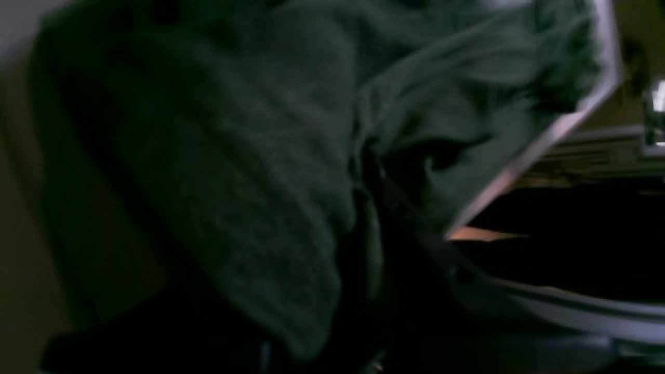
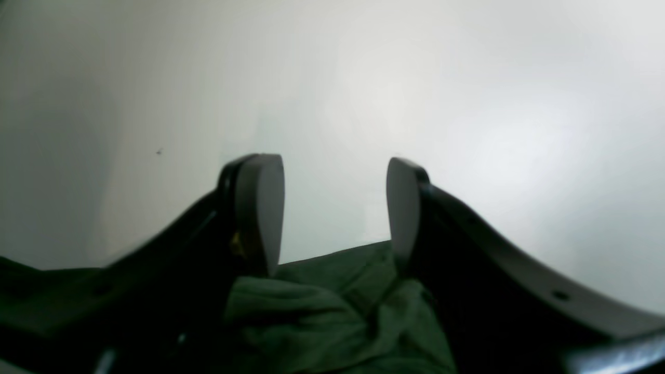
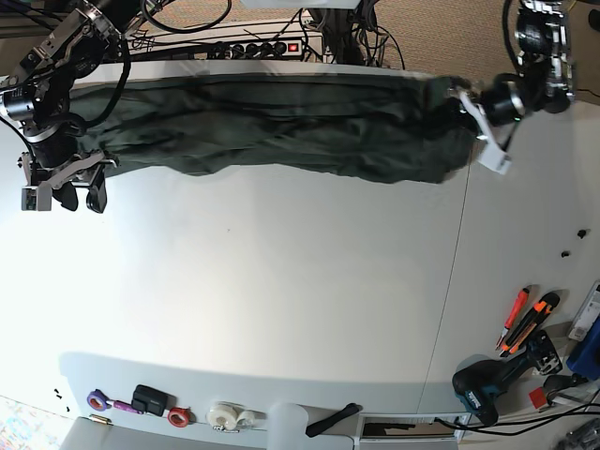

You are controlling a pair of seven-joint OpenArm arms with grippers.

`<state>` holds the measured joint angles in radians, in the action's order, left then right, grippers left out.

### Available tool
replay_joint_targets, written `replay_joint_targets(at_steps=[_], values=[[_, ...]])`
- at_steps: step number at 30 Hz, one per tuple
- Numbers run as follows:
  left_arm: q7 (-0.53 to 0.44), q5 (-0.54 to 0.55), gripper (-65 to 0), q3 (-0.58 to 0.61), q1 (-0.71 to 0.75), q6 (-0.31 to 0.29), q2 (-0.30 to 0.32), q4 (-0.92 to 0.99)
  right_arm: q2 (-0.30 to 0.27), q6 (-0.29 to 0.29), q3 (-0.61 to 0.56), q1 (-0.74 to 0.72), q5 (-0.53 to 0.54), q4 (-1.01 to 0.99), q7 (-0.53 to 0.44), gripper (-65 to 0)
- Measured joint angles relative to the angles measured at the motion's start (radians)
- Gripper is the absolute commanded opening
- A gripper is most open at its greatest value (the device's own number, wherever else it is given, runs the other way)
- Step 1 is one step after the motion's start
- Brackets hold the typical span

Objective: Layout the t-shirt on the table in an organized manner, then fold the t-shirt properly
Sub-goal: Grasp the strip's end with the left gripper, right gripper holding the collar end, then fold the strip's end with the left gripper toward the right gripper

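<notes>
On table [image 3: 281, 309], unlabeled t-shirt [image 3: 281, 127]

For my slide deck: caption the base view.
Dark green t-shirt stretched across the white table's far edge between the left gripper and the right gripper.

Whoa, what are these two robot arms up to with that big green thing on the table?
They are spreading out a dark green t-shirt along the far edge of the white table, before folding it. The left end effector is at one end of the stretched, still wrinkled shirt, closed on the cloth. The right end effector is at the other end with its fingers apart over the table, the shirt's edge just beneath them, not gripped. Tools and tape rolls lie along the near edge, untouched.
</notes>
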<state>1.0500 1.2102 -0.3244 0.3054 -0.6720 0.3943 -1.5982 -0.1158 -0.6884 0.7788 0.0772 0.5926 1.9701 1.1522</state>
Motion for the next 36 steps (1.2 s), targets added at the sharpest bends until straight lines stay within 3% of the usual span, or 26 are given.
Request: replay_joint_targets(at_steps=[3, 5, 10, 13, 22, 27, 36], values=[[0.043, 0.086, -65.0, -0.009, -0.043, -0.016, 0.001, -0.012, 0.0, 0.003, 0.0, 0.0, -0.071, 0.0, -0.002, -33.9], [0.066, 0.135, -65.0, -0.008, -0.045, -0.016, -0.01, -0.037, 0.0, 0.038, 0.0, 0.001, -0.128, 0.0, -0.005, -33.9], [0.122, 0.176, -65.0, 0.009, -0.041, -0.017, -0.085, -0.128, 0.0, 0.119, 0.0, 0.0, -0.23, 0.0, -0.04, -33.9], [0.116, 0.171, -65.0, 0.096, -0.055, -0.018, -0.1, -0.167, 0.0, 0.124, 0.0, 0.0, -0.252, 0.0, -0.042, -33.9], [-0.034, -0.121, -65.0, 0.382, -0.166, -0.016, -0.165, -0.167, -0.003, 0.154, 0.015, 0.049, -0.339, 0.0, -0.077, -33.9], [-0.109, -0.272, -65.0, 0.494, -0.219, -0.016, -0.21, -0.167, -0.048, 0.192, 0.082, 0.067, -0.383, 0.0, -0.089, -33.9], [-0.187, -0.478, -65.0, 0.679, -0.251, 0.084, -0.214, -0.167, -0.08, 0.196, 0.157, 0.067, -0.379, 0.0, -0.091, -33.9]])
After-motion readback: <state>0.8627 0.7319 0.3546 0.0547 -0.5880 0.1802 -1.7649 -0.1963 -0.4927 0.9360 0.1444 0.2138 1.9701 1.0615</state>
